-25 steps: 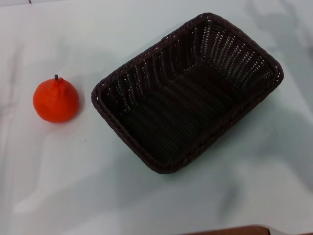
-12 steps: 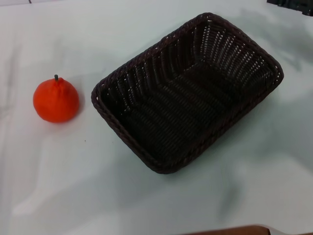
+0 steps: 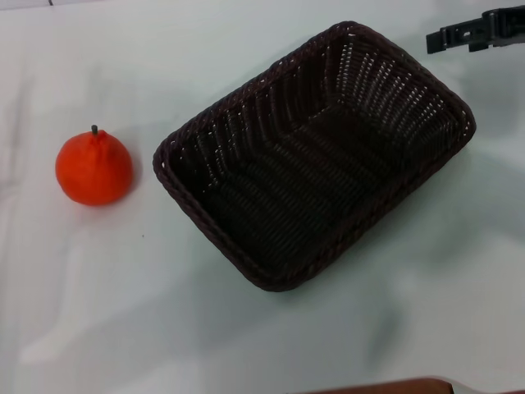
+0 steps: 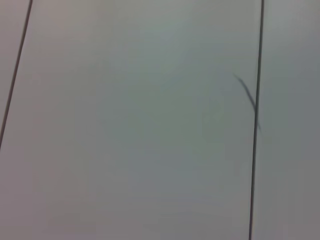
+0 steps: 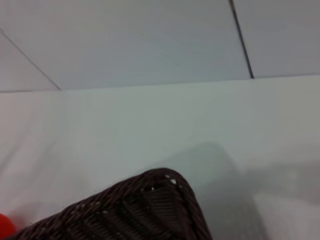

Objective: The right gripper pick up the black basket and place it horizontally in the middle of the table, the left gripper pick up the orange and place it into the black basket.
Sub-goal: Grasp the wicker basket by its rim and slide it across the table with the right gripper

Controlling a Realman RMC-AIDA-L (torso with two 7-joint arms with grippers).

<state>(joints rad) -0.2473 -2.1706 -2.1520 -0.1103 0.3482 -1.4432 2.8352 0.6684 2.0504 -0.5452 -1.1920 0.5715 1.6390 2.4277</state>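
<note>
The black basket (image 3: 316, 156) lies empty and slanted on the table (image 3: 123, 287), right of centre in the head view. One corner of it shows in the right wrist view (image 5: 145, 210). The orange (image 3: 93, 167) stands on the table to the basket's left, apart from it; a sliver of it shows in the right wrist view (image 5: 5, 226). My right gripper (image 3: 472, 33) reaches in from the top right edge, above and beyond the basket's far right corner, not touching it. My left gripper is out of view.
The left wrist view shows only a pale flat surface with two thin dark lines (image 4: 256, 120). A brown strip (image 3: 394, 386) runs along the head view's bottom edge. The table's far edge (image 5: 150, 85) shows beyond the basket.
My right gripper has come into view from the top right and moved leftward toward the basket's far corner. The basket and the orange have not moved.
</note>
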